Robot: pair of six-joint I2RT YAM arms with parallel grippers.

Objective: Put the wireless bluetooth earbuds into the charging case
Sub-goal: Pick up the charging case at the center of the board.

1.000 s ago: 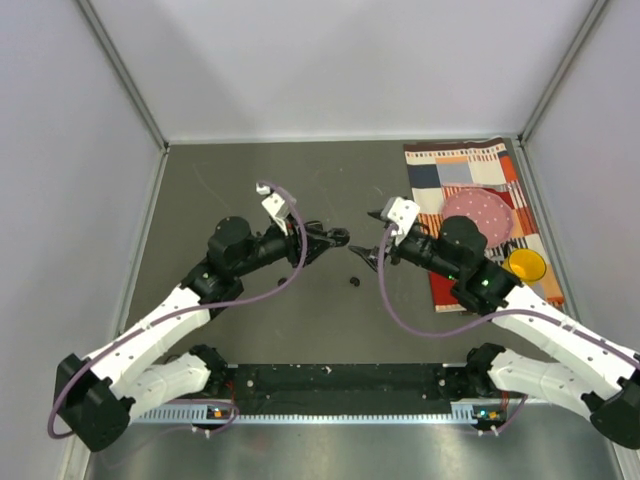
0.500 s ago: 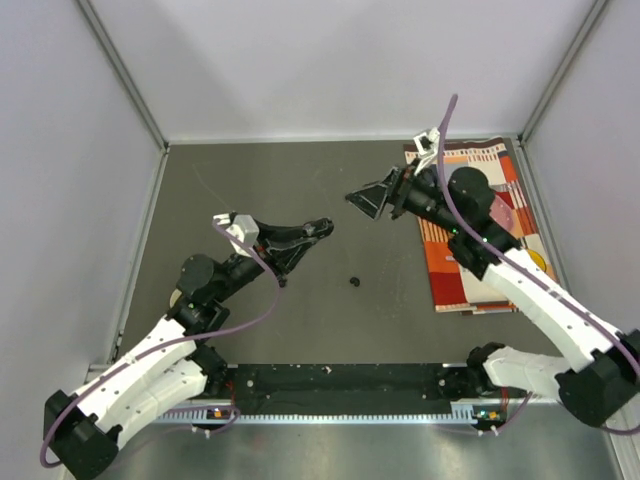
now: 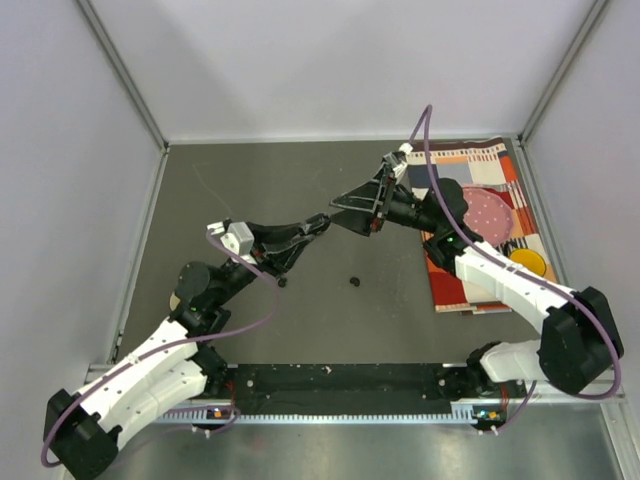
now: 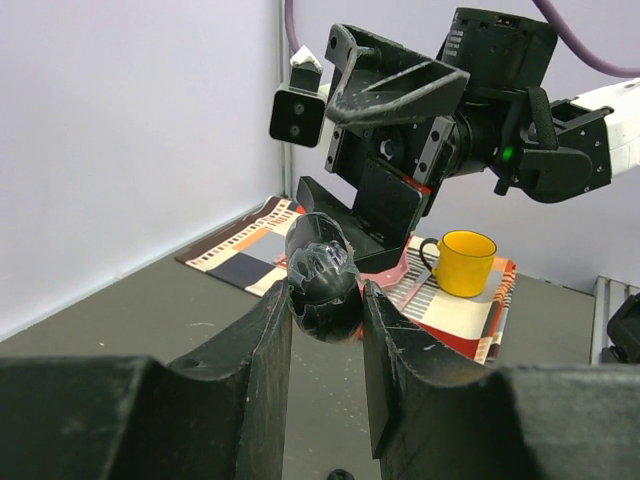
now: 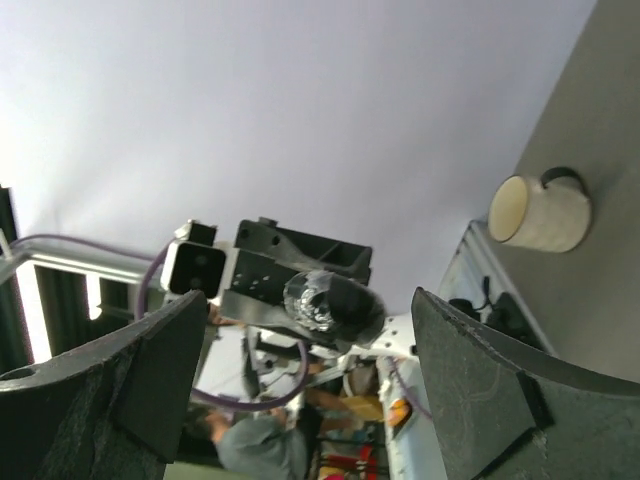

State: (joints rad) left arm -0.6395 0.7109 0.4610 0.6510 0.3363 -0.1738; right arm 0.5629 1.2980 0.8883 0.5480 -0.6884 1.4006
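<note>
The top view shows one tiny earbud on the table, in the middle of the frame. The left wrist view shows the left tool squeezing the case. The right tool is wide open.

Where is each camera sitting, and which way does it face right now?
Top external: above and behind the bases, looking down at the table; both arms show, left gripper and right gripper close together.
Left wrist: on the left arm, looking along its own fingers, shut on a black oval pod, toward the right gripper's open jaws.
Right wrist: on the right arm, facing that pod between its own spread fingers.
Shared: both wrist views show the pod.
</note>
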